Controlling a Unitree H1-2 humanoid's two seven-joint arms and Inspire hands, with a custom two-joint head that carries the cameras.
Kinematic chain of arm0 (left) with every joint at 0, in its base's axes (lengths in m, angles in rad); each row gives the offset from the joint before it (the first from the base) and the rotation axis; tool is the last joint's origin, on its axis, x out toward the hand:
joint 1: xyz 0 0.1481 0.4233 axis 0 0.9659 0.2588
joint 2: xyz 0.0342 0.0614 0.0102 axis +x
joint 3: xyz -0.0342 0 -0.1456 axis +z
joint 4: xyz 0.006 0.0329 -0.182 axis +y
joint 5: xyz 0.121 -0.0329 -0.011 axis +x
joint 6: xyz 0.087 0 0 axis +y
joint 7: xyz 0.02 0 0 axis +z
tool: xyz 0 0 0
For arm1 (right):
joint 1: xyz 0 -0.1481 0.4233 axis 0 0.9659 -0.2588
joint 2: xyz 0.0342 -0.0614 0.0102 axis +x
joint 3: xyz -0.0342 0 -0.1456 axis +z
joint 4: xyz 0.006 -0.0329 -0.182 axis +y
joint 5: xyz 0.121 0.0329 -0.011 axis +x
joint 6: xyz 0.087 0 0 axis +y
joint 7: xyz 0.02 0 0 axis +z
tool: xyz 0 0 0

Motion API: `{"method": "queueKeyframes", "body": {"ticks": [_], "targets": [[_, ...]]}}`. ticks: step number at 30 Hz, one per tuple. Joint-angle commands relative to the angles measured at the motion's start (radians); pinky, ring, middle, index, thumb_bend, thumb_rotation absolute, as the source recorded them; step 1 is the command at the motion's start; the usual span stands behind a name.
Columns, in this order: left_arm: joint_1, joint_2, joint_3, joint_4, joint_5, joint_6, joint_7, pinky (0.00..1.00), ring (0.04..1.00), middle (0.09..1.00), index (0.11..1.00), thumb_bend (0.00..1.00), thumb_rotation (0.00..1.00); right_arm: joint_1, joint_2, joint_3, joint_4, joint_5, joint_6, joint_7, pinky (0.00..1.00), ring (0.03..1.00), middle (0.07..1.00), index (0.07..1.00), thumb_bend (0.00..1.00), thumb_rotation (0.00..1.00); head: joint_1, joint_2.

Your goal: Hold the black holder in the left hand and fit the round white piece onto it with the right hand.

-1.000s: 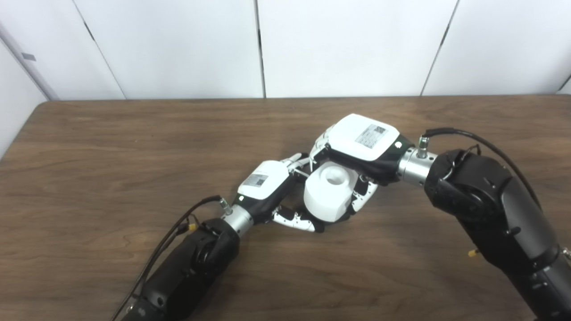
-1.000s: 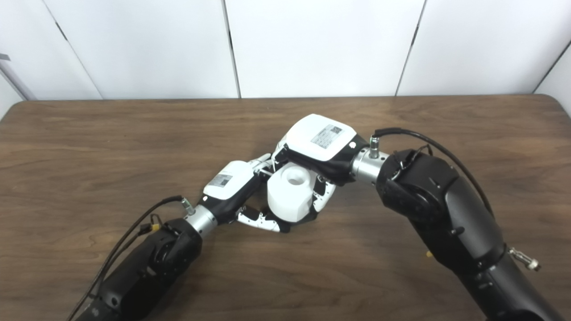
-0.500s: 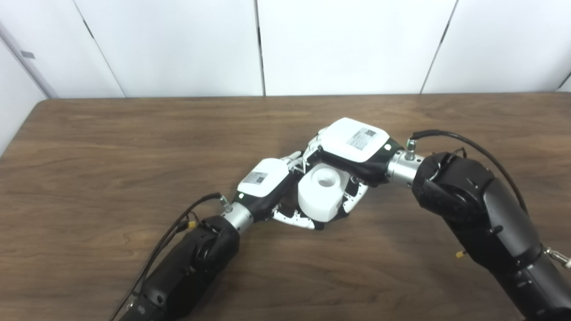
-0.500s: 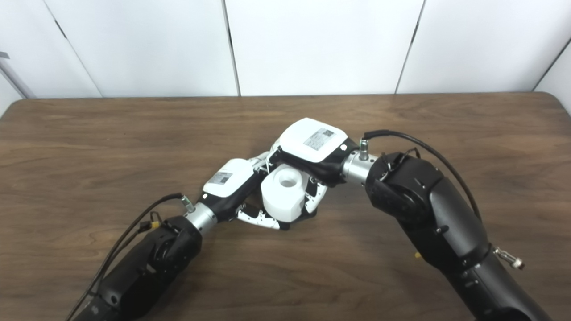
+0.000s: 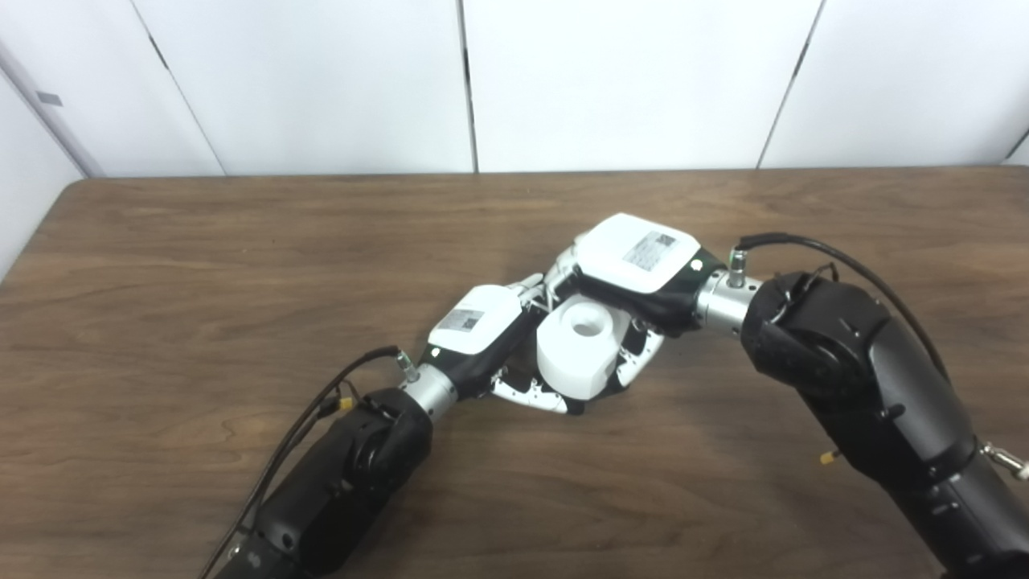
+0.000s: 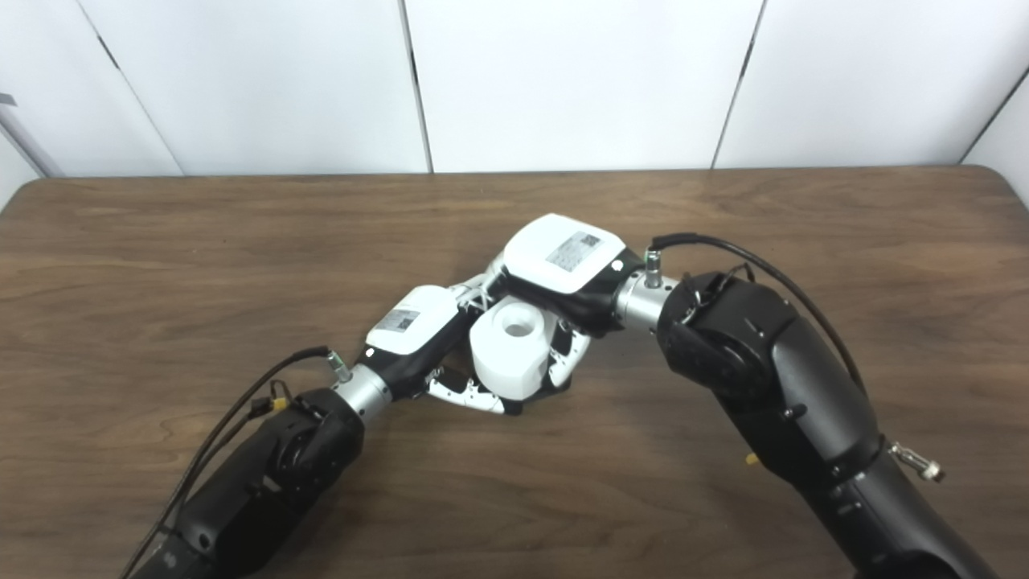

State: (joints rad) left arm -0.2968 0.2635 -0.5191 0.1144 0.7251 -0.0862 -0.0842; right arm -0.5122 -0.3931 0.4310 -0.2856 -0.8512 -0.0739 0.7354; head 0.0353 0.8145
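The round white piece (image 5: 580, 347), a thick drum with a hole in its top, sits mid-table between both hands. My right hand (image 5: 639, 259) reaches over it from the right, its fingers (image 5: 643, 362) closed down the drum's right side. My left hand (image 5: 476, 328) comes in from the lower left, with its fingers (image 5: 530, 396) curled under and around the bottom of the drum. The black holder is almost wholly hidden beneath the white piece and the fingers. Only a dark sliver (image 6: 543, 392) shows at the drum's lower edge. How deep the piece sits on the holder cannot be seen.
The brown wooden table (image 5: 201, 265) runs back to a white panelled wall (image 5: 321, 80). Both black forearms cross the near half of the table, the right one (image 5: 852, 378) bulky at the lower right. A cable (image 5: 305, 418) hangs from the left wrist.
The right hand and the white piece have slid a little left and down against the left hand over the last second. The view has tilted slightly. Since half a second ago almost nothing moved.
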Motion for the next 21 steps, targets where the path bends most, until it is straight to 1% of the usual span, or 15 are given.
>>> {"method": "queueKeyframes", "body": {"ticks": [1,4,7,12,21], "targets": [[0.034,0.018,-0.029,0.044,0.025,0.024,-0.071,0.89,0.969,0.927,0.483,0.52,0.06,-0.015,-0.021,-0.008,-0.032,-0.017,0.023,0.032,0.82,0.833,0.863,0.983,0.96,0.23,0.0,0.001],[0.035,0.019,-0.028,0.043,0.024,0.026,-0.072,0.9,0.97,0.927,0.483,0.52,0.06,-0.01,-0.025,-0.025,-0.041,-0.025,0.027,0.015,0.8,0.824,0.868,0.998,0.97,0.2,-0.001,0.0],[0.037,0.02,-0.026,0.042,0.021,0.027,-0.074,0.9,0.972,0.927,0.484,0.52,0.06,-0.009,-0.024,-0.04,-0.041,-0.024,0.025,0.003,0.79,0.818,0.859,1.0,0.95,0.19,-0.003,0.0],[0.038,0.024,-0.024,0.036,0.016,0.031,-0.081,0.91,0.973,0.926,0.484,0.52,0.06,-0.014,-0.024,-0.065,-0.039,-0.016,0.024,-0.014,0.8,0.812,0.843,1.0,0.92,0.21,-0.007,0.001],[0.04,0.027,-0.024,0.037,0.012,0.028,-0.081,0.9,0.967,0.923,0.483,0.52,0.06,-0.025,-0.032,-0.12,-0.028,0.006,0.004,-0.06,0.79,0.781,0.817,1.0,0.91,0.22,-0.01,0.001]]}}
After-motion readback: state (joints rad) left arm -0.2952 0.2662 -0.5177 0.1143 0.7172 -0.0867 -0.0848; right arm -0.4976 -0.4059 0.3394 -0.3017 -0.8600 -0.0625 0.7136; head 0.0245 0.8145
